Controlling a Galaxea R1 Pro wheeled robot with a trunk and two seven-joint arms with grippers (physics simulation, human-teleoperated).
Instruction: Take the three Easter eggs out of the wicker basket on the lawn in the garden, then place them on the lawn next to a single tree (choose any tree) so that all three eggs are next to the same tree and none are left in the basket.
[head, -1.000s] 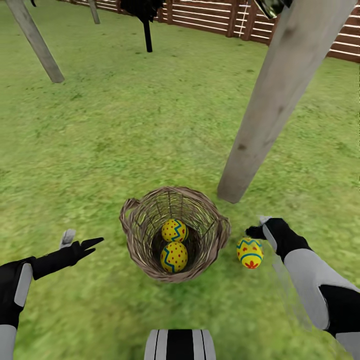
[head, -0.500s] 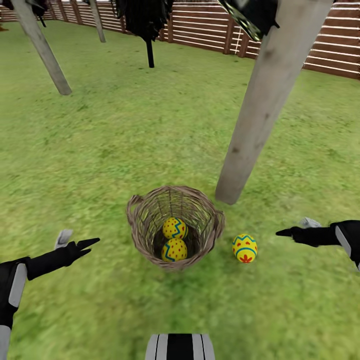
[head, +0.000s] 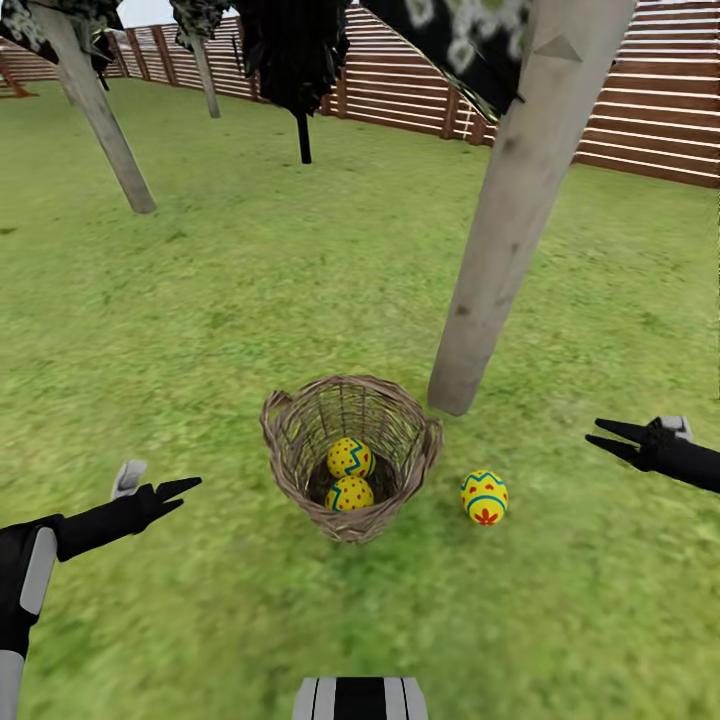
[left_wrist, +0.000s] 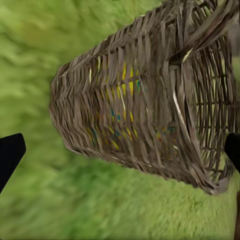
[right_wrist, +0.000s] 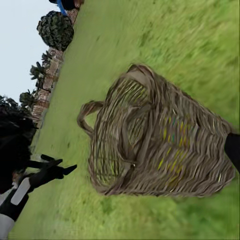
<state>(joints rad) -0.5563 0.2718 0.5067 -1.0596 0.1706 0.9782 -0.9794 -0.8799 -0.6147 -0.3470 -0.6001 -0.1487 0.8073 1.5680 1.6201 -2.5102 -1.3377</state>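
Observation:
The wicker basket (head: 350, 455) stands on the lawn (head: 250, 300) straight ahead, with two yellow dotted Easter eggs (head: 351, 457) (head: 349, 494) inside. The third egg (head: 484, 497), with the red flower mark, lies on the grass right of the basket, close to the foot of the pale tree trunk (head: 510, 220). My left gripper (head: 175, 490) hangs open left of the basket, and my right gripper (head: 612, 440) hangs open well right of the lone egg; both hold nothing. The left wrist view looks at the basket's woven wall (left_wrist: 145, 105), where yellow shows through. The right wrist view sees the basket (right_wrist: 155, 150) and the left gripper (right_wrist: 50, 170).
A brown slat fence (head: 650, 110) runs along the back. Another pale trunk (head: 100, 120) leans at the far left, and a black-foliaged tree (head: 300, 90) stands at the back. A round dark bush (right_wrist: 56, 29) shows far off in the right wrist view.
My right gripper has drawn away to the right, leaving the flower-marked egg on the grass. The head view has tilted up, and the left arm has stayed put.

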